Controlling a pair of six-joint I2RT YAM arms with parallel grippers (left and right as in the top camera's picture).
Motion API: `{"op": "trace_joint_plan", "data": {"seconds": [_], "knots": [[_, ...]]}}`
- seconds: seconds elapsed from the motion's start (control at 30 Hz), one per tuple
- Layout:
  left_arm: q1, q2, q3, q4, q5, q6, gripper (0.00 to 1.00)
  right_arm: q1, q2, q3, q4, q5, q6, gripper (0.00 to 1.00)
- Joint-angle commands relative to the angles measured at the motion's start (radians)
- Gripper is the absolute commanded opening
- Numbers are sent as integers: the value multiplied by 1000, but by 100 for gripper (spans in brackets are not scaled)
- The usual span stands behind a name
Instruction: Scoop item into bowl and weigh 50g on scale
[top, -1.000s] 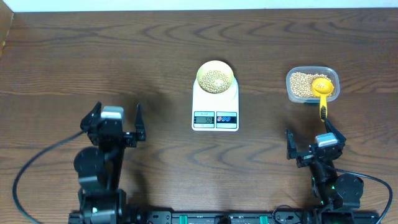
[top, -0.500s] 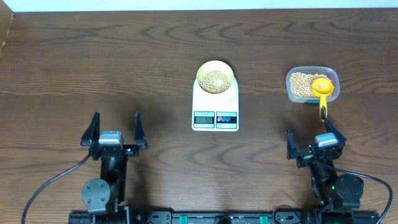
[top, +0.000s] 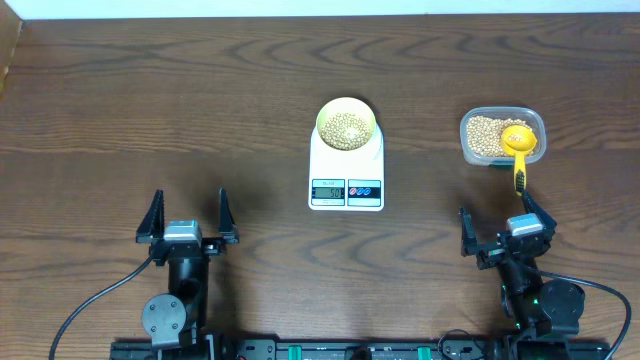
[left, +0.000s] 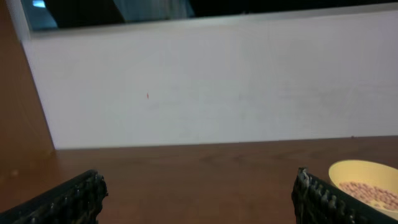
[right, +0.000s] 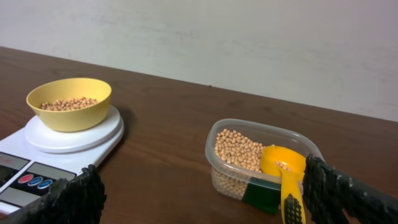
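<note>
Left gripper (top: 189, 197) pulled back w/ jaws wide; bowl (top: 347, 124) on scale (top: 346, 172).

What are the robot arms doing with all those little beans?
Nothing is being held right now. The left claw and right claw are both open and empty, near the front of the table. The yellow bowl sits on the white scale with beans in it. More are in the clear tub on the right, with the yellow scoop resting in it. The scooping looks finished.
</note>
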Motion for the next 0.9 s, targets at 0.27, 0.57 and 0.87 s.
{"op": "trace_joint_plan", "data": {"seconds": [0.27,0.57,0.87], "knots": [[5,-19,-2,-223,-85,-233,98,8,-7,-3,-3,8,-7,99],[2,-18,-2,-328,-85,-301,98,8,-7,-3,-3,8,-7,99],[2,-17,-2,-326,-85,-302,98,8,-7,-3,-3,8,-7,99]]}}
